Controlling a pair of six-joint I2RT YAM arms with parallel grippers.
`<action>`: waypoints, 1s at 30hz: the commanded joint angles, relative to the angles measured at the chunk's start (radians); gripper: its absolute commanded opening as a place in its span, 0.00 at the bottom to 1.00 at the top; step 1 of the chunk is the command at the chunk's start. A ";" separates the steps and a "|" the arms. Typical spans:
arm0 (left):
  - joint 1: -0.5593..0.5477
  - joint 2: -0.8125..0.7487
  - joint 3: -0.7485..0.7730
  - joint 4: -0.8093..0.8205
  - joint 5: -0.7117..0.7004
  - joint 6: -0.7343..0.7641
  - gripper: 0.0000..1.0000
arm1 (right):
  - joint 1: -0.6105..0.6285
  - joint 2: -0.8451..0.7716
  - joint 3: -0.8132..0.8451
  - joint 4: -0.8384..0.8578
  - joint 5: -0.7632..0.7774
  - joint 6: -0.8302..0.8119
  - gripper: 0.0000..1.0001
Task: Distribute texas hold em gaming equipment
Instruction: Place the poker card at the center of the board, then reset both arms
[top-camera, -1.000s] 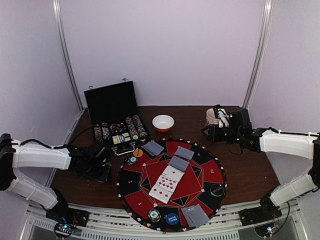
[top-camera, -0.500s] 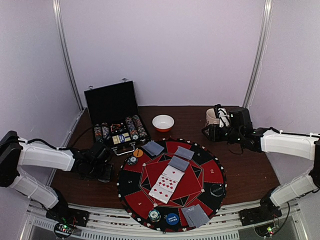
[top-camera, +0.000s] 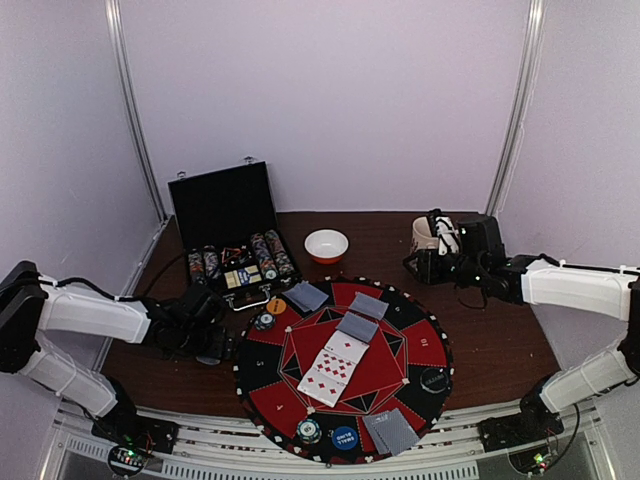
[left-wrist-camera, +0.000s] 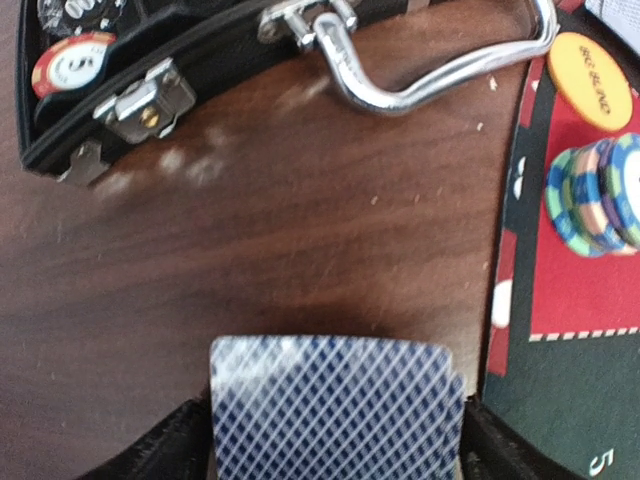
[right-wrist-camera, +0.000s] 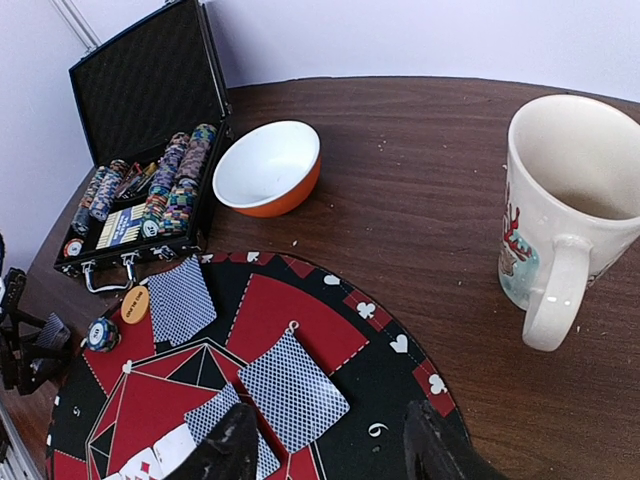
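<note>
While the left gripper (left-wrist-camera: 335, 450) squeezes cards (left-wrist-camera: 335, 400) beside the mat (left-wrist-camera: 565, 300), dealing looks half done; next it should lay one on the mat. The right gripper (right-wrist-camera: 332, 450) is open.

- Card (left-wrist-camera: 337, 405): lower edge cut off by the frame bottom; hides the inner faces of the left tool (left-wrist-camera: 336, 448).
- Briefcase (left-wrist-camera: 190, 55): cropped at the top.
- Chip stack (left-wrist-camera: 598, 195): cropped at the right.
- Mug (right-wrist-camera: 560, 190): right side cropped.
- Blue disc (top-camera: 344, 437), near edge of the bench: lettering too small to read.
</note>
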 joint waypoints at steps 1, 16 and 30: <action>0.007 -0.035 0.025 -0.139 -0.019 0.000 0.91 | -0.006 -0.009 0.043 -0.032 0.005 -0.025 0.55; 0.082 -0.257 0.362 -0.250 -0.260 0.299 0.98 | -0.160 -0.098 0.222 -0.153 0.100 -0.140 0.97; 0.502 -0.533 0.016 0.320 -0.413 0.382 0.98 | -0.621 -0.391 -0.168 0.258 0.225 -0.107 1.00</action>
